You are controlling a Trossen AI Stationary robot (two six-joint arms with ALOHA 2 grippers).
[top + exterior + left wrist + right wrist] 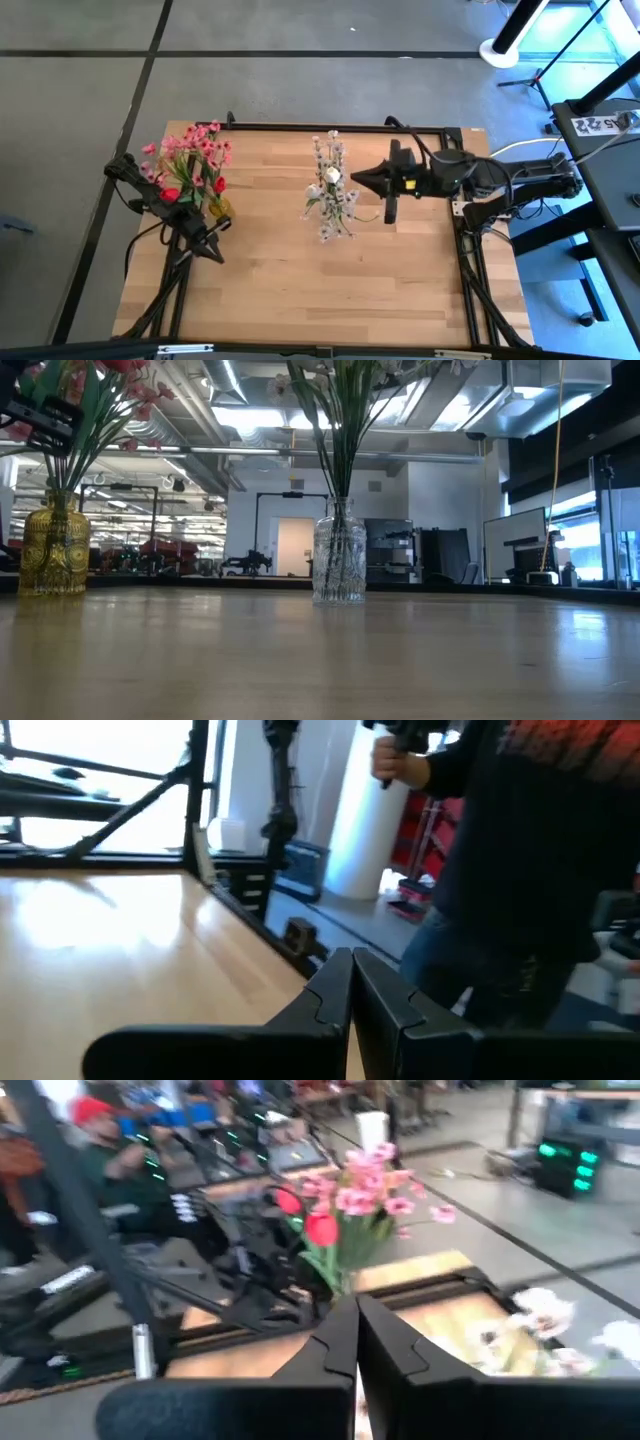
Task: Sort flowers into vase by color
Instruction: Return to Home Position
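Note:
A yellow glass vase (217, 208) (55, 550) stands at the table's left and holds pink blossom sprays (195, 150) (365, 1185) and red rosebuds (170, 194) (320, 1228). A clear glass vase (335, 225) (338, 560) at the table's middle holds white blossom sprigs (328, 155) (540, 1312) and two white rosebuds (332, 177). My right gripper (352, 180) (357, 1315) is shut with nothing between its fingers. It hovers just right of the white flowers and points toward the table's left. My left gripper (217, 257) (352, 970) is shut near the yellow vase, on its near side.
A black frame (300, 127) borders the wooden table's far edge and sides. Bare wood (320, 290) stretches along the near half of the table. A person in dark clothes (520, 870) stands beyond the table edge in the left wrist view. More people sit beyond the table (120, 1170).

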